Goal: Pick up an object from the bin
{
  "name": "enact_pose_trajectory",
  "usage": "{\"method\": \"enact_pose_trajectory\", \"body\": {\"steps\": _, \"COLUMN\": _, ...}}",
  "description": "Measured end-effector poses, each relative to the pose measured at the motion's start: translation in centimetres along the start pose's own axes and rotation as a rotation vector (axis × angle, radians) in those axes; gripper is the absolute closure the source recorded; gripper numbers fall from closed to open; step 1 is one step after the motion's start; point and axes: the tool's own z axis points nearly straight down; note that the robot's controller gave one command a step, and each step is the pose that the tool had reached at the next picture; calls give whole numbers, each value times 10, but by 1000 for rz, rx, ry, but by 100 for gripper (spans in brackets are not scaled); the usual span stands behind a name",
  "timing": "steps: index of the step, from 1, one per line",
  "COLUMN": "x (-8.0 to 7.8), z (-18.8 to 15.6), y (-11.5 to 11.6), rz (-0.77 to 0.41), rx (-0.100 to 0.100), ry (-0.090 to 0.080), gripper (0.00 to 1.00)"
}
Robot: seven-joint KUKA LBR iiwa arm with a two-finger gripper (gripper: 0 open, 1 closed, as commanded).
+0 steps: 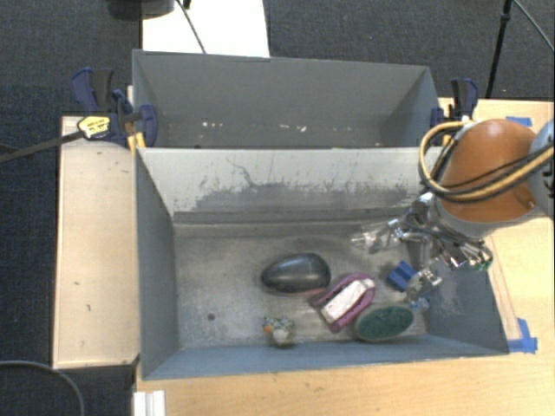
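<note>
My gripper point(431, 258) hangs low at the right end of the bin, under the arm's wrist. A small blue block point(400, 276) lies just left of it, close against it; whether they touch I cannot tell. A dark green oval pad point(385, 323) rests on the floor just below and left of the gripper. A purple case with a white face point(345, 301) lies tilted beside that pad. The clear, shiny piece point(374, 237) at the gripper's upper left is one of its own fingers.
A black smooth oval stone-like thing point(296, 273) lies mid-floor. A small pale trinket point(279, 328) sits near the front wall. The bin's right wall slopes close behind the gripper.
</note>
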Motion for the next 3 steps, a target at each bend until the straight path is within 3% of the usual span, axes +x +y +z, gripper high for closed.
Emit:
{"method": "enact_pose_trajectory", "body": {"steps": 1, "x": 1, "z": 43, "y": -47, "rz": -247, "rx": -10, "ry": -11, "gripper": 0}}
{"method": "enact_pose_trajectory", "body": {"steps": 2, "x": 3, "z": 42, "y": -52, "rz": -249, "rx": 4, "ry": -13, "gripper": 100}}
{"method": "enact_pose_trajectory", "body": {"steps": 3, "x": 17, "z": -145, "y": -26, "rz": -448, "rx": 9, "ry": -9, "gripper": 100}}
